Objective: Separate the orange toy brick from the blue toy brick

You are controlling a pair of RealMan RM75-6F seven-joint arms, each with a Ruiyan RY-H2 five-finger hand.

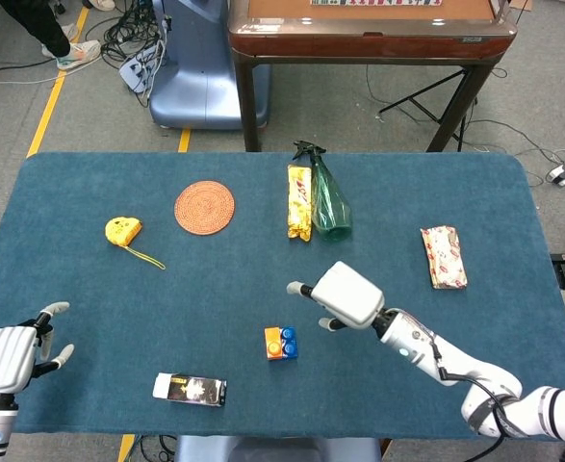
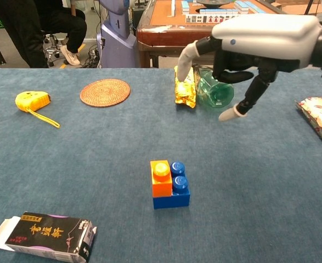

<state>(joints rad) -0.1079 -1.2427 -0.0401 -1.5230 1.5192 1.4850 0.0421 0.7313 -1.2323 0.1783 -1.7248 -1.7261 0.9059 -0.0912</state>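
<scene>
1. R hand (image 2: 248,49) hangs above the table (image 1: 89,318), just behind and to the right of the brick pair. Fingers spread, pointing down, nothing in them. No contact yet.
2. L hand (image 1: 8,354) at the near-left table corner, fingers apart, holding nothing, well apart from the bricks.
3. Orange brick (image 2: 161,178) sits pressed onto the left half of the blue brick (image 2: 174,189), one stacked unit, near the front-centre of the table.
4. Risk: one hand pulling the orange piece alone would prob lift the whole pair, since nothing pins the blue base. L hand looks too far off to brace it.
5. Risk: pieces small, hard, glossy plastic w/ round studs. Broad fingertips may slip off the smooth sides, or tip the stack over on the soft cloth.
6. Risk: a sideways push would likely slide the pair across the table, not split it.
7. Textures: table covered in blue-teal felt-like cloth, matte. Bricks blocky, square-edged.
8. Nearby: black carton (image 2: 45,236) near left, flap open. Green bottle (image 1: 330,202) lying down, far side, partly hidden behind R hand in chest view.
</scene>
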